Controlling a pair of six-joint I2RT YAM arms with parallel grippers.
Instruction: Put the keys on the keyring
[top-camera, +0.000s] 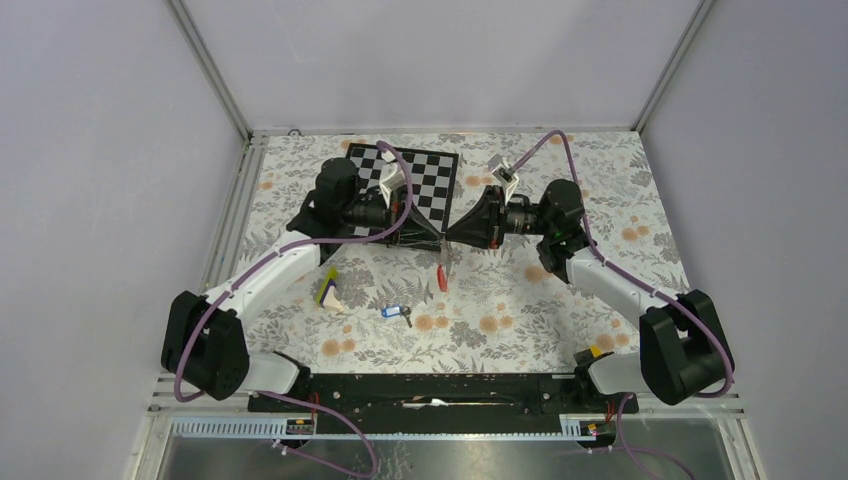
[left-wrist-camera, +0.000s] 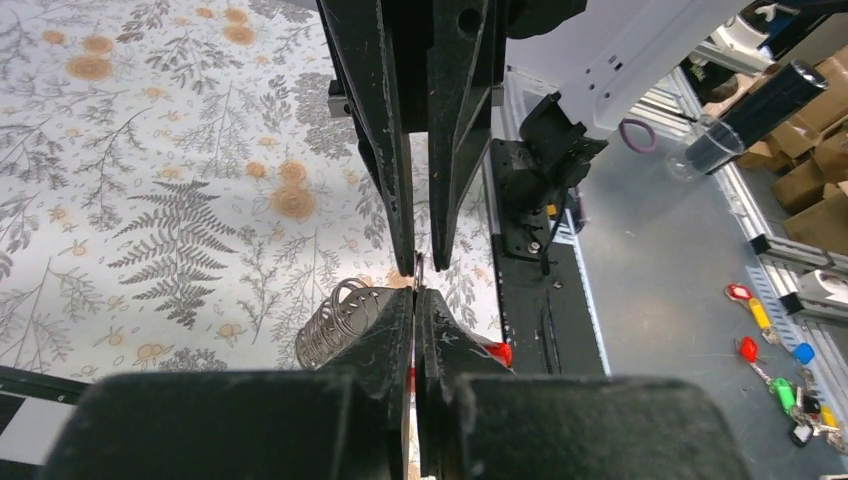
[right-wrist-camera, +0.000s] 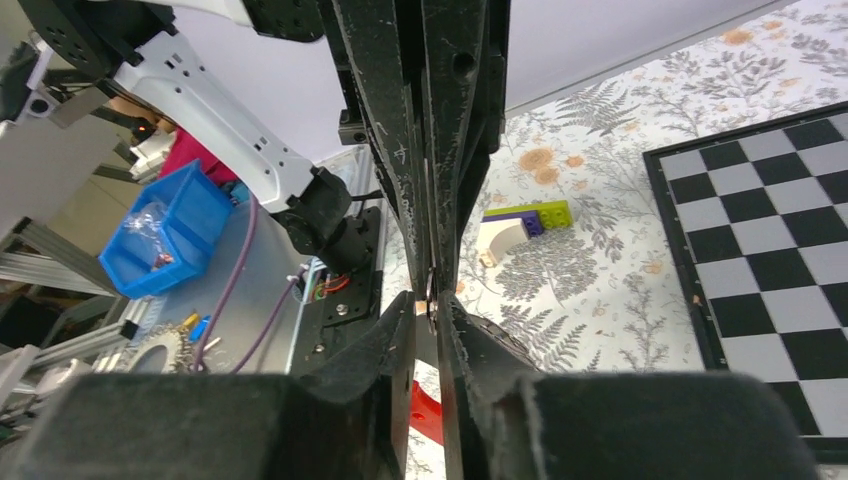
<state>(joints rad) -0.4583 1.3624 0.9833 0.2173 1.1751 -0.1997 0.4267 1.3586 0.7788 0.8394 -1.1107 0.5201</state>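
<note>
The left gripper (left-wrist-camera: 415, 302) is pinched shut on the keyring (top-camera: 441, 276), tip to tip with the right gripper (right-wrist-camera: 433, 306), whose jaws stand narrow; its grip is unclear. The red strap dangles beneath. The keys (top-camera: 397, 312) lie on the floral table (top-camera: 560, 300) below, near a wedge block (top-camera: 328, 291); a checkerboard (top-camera: 420, 180) lies behind.

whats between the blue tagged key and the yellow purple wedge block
Nothing: the top view shows bare floral table cover between the dark key with blue plastic tag and the yellow, purple and white wedge block.
</note>
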